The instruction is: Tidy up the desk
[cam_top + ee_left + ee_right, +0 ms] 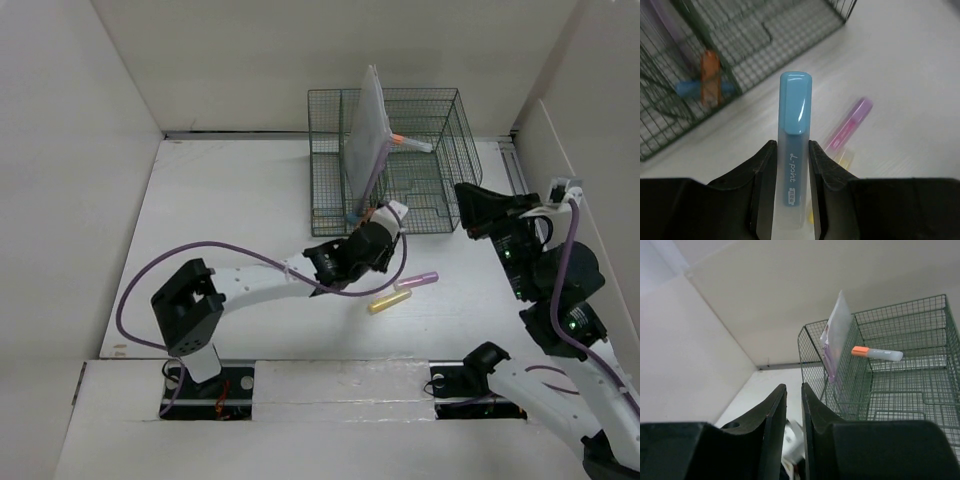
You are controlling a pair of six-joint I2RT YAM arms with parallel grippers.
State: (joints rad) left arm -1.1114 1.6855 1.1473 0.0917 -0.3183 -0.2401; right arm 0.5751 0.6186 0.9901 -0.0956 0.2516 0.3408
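The left gripper (378,238) pinches a blue-capped highlighter (795,112) between its fingers, cap pointing away from the wrist. Just ahead of it and slightly to its left stands the wire basket (330,150), which has an orange-capped marker (876,353) and an upright plastic sleeve (365,130) inside. Beneath the gripper lies the white desk (230,200). On it, ahead and to the gripper's right, a pink highlighter (418,281) and a yellow one (389,302) lie close together. The right gripper (793,405) hangs beside the basket, its fingers nearly pressed together on nothing.

The step in hand looks like carrying the blue highlighter to the basket. The next move calls for lifting over the rim, choosing a compartment clear of the sleeve, then letting go.
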